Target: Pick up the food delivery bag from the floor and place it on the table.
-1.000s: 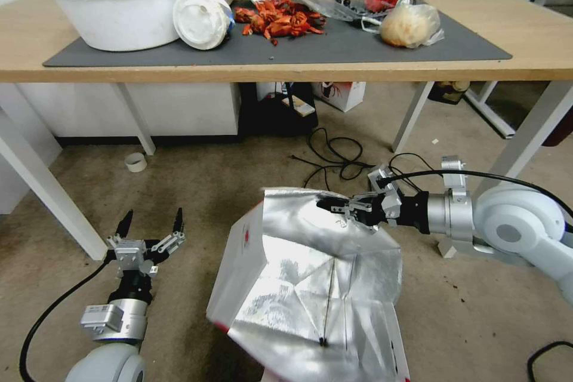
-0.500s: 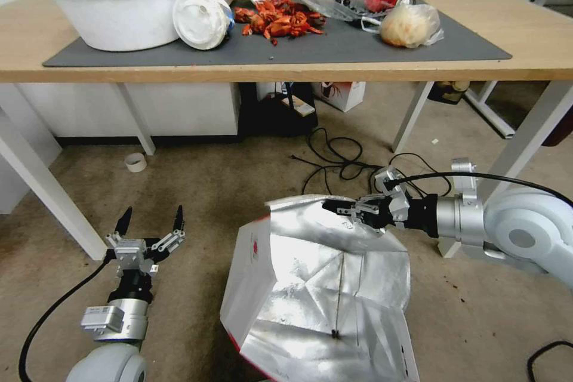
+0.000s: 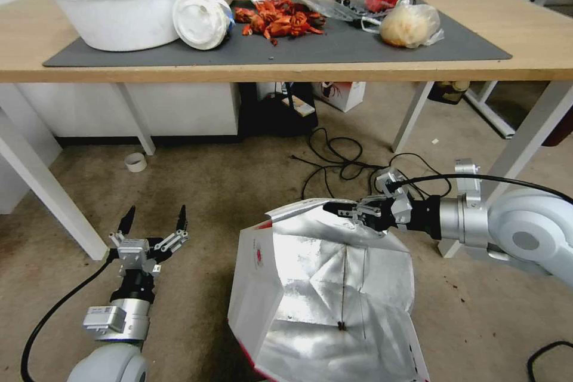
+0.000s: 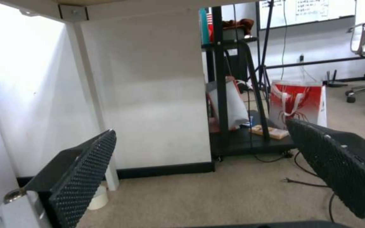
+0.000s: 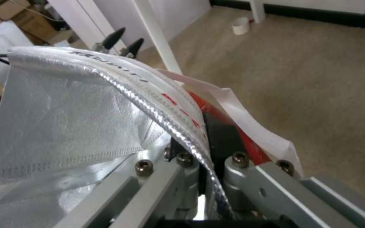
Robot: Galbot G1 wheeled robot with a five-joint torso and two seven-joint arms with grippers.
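The right gripper is clamped on the top rim of the food delivery bag, at the far edge of its open mouth; in the right wrist view the foil-lined rim runs between the closed fingers, with a white strap handle lying just beside them. The bag is low in front of the table, its mouth turned toward the robot so that the silver lining shows. Whether its bottom touches the floor or hangs just above it I cannot tell for sure, because the lower part is cut off at the edge of the head view.

The left gripper waits low to the left of the bag, its fingers wide apart and holding nothing.

The step in hand seems to be the lift. To do it well, I think the grip should stay firm, because only a thin edge of paper and foil is held and it may tear or slip. The bag should rise clear above the near edge of the table before going forward. A free place looks to be the bare wood at the near right corner, away from the white bowl and the dark grey mat.
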